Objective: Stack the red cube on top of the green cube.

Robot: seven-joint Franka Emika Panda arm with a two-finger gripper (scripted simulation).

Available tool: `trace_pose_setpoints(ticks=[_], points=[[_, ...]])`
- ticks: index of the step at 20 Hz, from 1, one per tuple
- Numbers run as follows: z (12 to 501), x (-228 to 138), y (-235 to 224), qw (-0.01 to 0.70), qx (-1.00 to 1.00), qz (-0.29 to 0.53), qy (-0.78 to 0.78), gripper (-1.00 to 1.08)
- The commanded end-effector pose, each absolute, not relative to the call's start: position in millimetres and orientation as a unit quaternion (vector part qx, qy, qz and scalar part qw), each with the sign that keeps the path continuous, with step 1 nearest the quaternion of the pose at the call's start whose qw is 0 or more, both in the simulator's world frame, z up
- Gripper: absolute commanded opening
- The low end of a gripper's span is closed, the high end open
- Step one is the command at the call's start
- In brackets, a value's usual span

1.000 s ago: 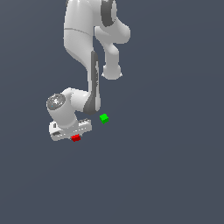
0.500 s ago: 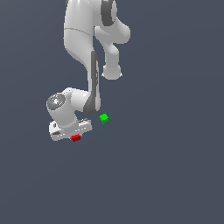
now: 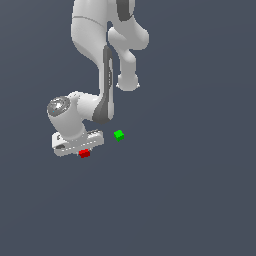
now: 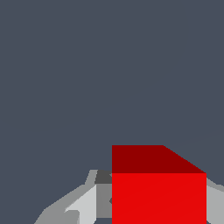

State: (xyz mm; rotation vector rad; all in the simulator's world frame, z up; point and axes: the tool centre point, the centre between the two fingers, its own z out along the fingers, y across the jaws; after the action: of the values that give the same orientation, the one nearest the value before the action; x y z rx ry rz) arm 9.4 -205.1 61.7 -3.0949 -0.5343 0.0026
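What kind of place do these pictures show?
Most likely a simulated test scene, not a real room: a flat, featureless grey floor, a white robot arm rendered without texture, and only a red cube and a green cube.

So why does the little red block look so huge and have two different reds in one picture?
In the wrist view the camera sits right by the small bright-red cube, so it fills the corner, cut off by the frame; one face renders darker, one brighter, with flat shading and no glare. In the exterior view it is tiny and sharp, beside the small bright-green cube.
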Motion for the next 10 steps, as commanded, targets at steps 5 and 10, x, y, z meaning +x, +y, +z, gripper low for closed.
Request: trace_pose_setpoints(ticks=[5, 10], points=[[104.2, 9.5, -205.2, 0.000, -0.985, 0.000, -0.170, -1.00], [118.9, 10.5, -205.5, 0.000, -0.985, 0.000, -0.170, -1.00]])
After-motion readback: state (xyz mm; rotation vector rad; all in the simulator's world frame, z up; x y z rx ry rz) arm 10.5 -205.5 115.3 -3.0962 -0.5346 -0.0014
